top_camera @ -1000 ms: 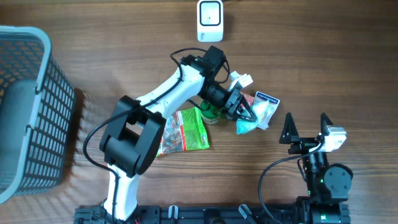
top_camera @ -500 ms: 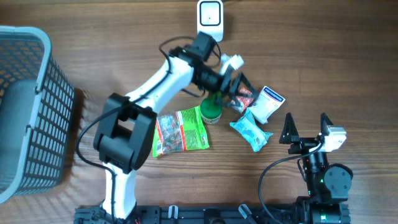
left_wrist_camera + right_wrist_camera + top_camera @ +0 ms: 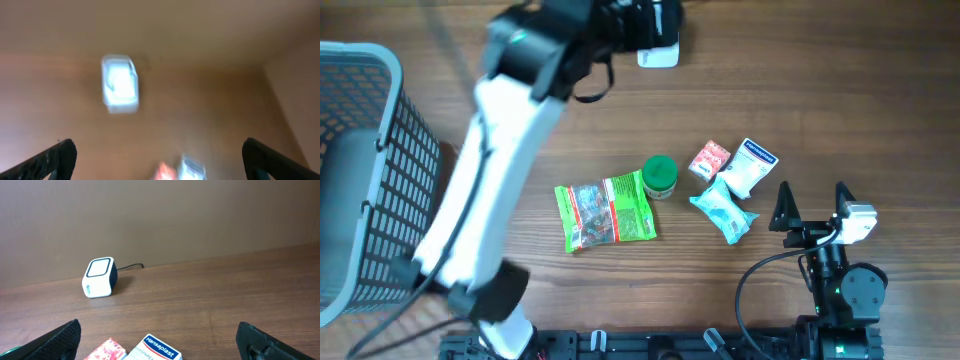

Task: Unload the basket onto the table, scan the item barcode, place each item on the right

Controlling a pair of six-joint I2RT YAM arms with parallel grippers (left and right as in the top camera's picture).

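Items for scanning all lie on the desk (image 3: pixel 840 90), none of them in a tool. A green snack bag (image 3: pixel 608 212) sits in the middle, and a green-lidded jar (image 3: pixel 659 175) touches its upper right corner. To the right is a tight cluster: a small red box (image 3: pixel 709 160), a white Hansaplast box (image 3: pixel 751 166) and a teal packet (image 3: pixel 724 212). The scanner (image 3: pixel 658 50) stands at the far edge, half hidden in my overhead view by the left arm.

The left tool (image 3: pixel 160 157) is spread wide with nothing between its fingers. Its wrist picture is smeared but looks towards the scanner, with the boxes at the bottom edge. The right tool (image 3: pixel 812 208) is also wide and empty, parked near the front just beside the teal packet.

From here I worry most about the cluster. The three small packs lie so close that a wide tool coming down on one would probably shove or trap a neighbour. I cannot see a barcode on any upward face, so whatever I pick may reach the scanner window wrong side on. The soft packs would likely crease in a pinch and spoil the read.

The left arm also hangs right over the scanner, and a careless descent could knock the unit or snag its cable. The basket (image 3: pixel 380 60) on the left is well clear.
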